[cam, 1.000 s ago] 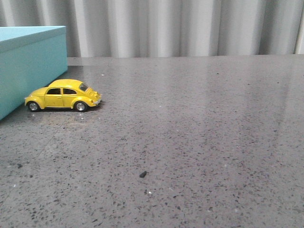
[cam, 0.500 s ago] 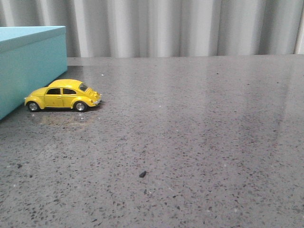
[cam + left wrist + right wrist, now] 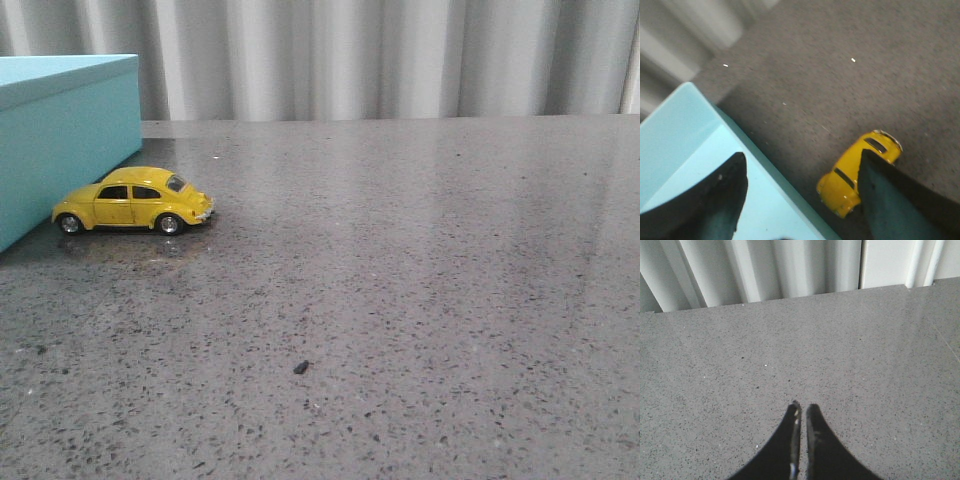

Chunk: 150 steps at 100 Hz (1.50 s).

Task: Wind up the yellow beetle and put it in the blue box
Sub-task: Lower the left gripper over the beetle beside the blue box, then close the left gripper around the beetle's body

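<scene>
Nearest me on the speckled grey worktop (image 3: pixel 420 300) lies a small dark chip (image 3: pixel 300 367), well in front of the blue box (image 3: pixel 60 140). My right hand (image 3: pixel 801 409) hangs clenched over bare worktop. My left hand (image 3: pixel 800 175) is released above the open box's edge. The yellow beetle (image 3: pixel 132 200) stands on its wheels just beside the box's right wall.

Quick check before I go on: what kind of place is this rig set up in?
Probably a staged test bench, not a home. A bare dark grey speckled stone-like tabletop is backed by a pleated pale grey curtain, and the only props are a small glossy yellow toy beetle car and a large light turquoise-blue box.
</scene>
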### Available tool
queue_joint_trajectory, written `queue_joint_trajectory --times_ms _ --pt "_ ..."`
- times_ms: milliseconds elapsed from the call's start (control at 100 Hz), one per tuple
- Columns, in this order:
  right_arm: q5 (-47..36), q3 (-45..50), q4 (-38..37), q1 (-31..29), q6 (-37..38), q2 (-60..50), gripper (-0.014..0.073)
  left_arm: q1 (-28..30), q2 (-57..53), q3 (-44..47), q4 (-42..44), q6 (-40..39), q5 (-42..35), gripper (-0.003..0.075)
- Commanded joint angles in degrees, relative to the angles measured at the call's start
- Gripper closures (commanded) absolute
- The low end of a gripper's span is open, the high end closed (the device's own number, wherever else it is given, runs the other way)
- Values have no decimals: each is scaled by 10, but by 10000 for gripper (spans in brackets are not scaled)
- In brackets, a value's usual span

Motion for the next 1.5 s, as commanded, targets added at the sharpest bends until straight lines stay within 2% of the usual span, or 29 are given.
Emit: queue_joint_trajectory --times_ms 0,40,130,400,540,880,1010,1360,1490 --pt "-38 -12 -2 1 -3 1 635 -13 29 -60 -1 31 54 279" --pt "-38 -12 -2 1 -3 1 635 -16 48 -82 -1 50 97 279" --pt "-40 -12 -2 1 -3 1 635 -16 77 -110 -1 72 129 279" --pt "-40 -12 -2 1 -3 1 635 -16 115 -119 5 76 106 279" --pt "-40 -12 -2 1 -3 1 635 -17 124 -119 -18 80 102 279" --pt "-48 -12 -2 1 -3 1 635 -17 170 -119 -21 234 79 279" --pt "-49 -12 -2 1 -3 1 635 -17 190 -119 -21 258 81 279" --pt "-54 -12 -2 1 -3 1 635 -17 230 -119 -31 263 103 279" --pt "-57 -12 -2 1 -3 1 635 -17 231 -119 -53 303 106 279"
